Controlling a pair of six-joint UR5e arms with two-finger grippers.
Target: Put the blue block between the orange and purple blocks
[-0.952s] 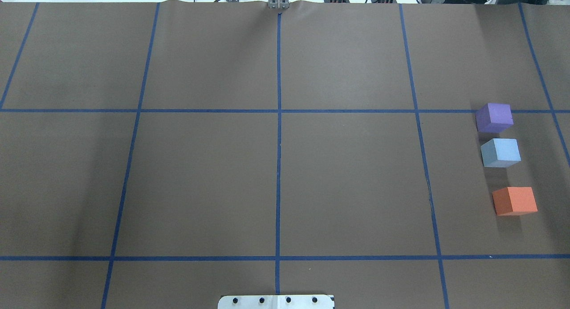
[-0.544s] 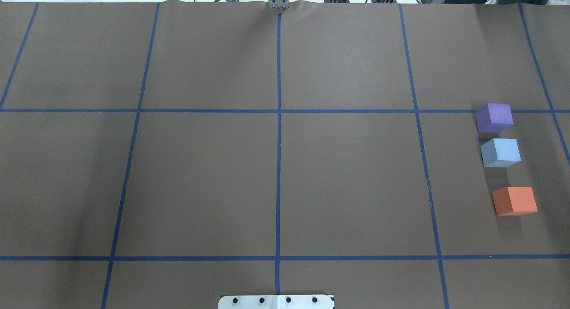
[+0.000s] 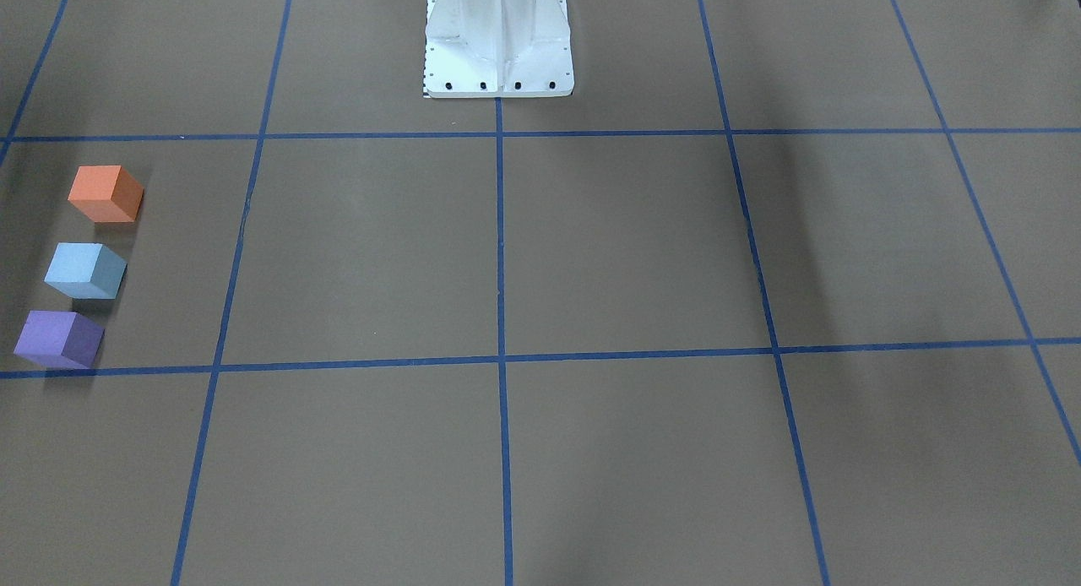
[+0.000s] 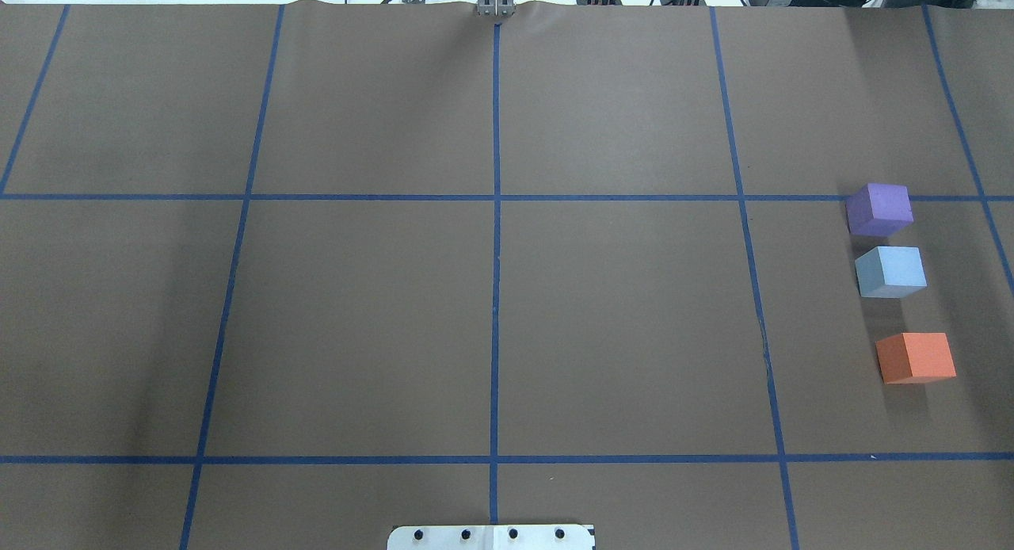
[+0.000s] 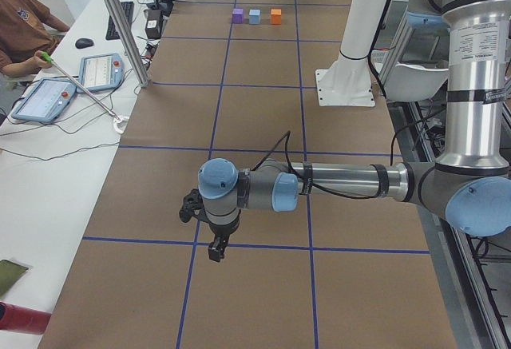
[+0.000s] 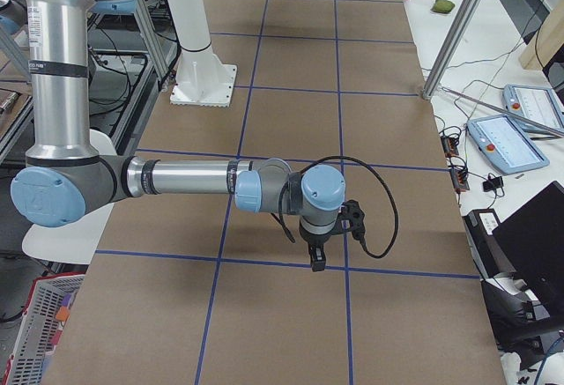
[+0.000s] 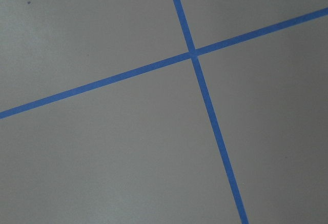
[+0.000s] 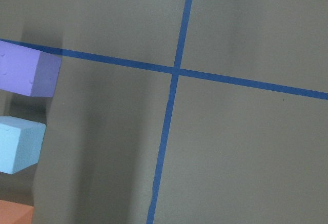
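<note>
The blue block (image 4: 890, 271) stands on the brown table at the far right, in a row between the purple block (image 4: 879, 209) and the orange block (image 4: 916, 357). It is nearer the purple one and touches neither. The front-facing view shows orange (image 3: 105, 193), blue (image 3: 84, 270) and purple (image 3: 57, 339) at its left edge. The right wrist view has purple (image 8: 28, 73), blue (image 8: 18, 143) and orange (image 8: 15, 214) at its left edge. My left gripper (image 5: 215, 249) and my right gripper (image 6: 315, 260) hang above the table, away from the blocks. I cannot tell whether either is open or shut.
Blue tape lines (image 4: 496, 217) divide the brown table into a grid. The white robot base (image 3: 498, 62) stands at the middle of the robot's side. An operator (image 5: 24, 29) sits by control tablets (image 5: 48, 97) on the white side bench.
</note>
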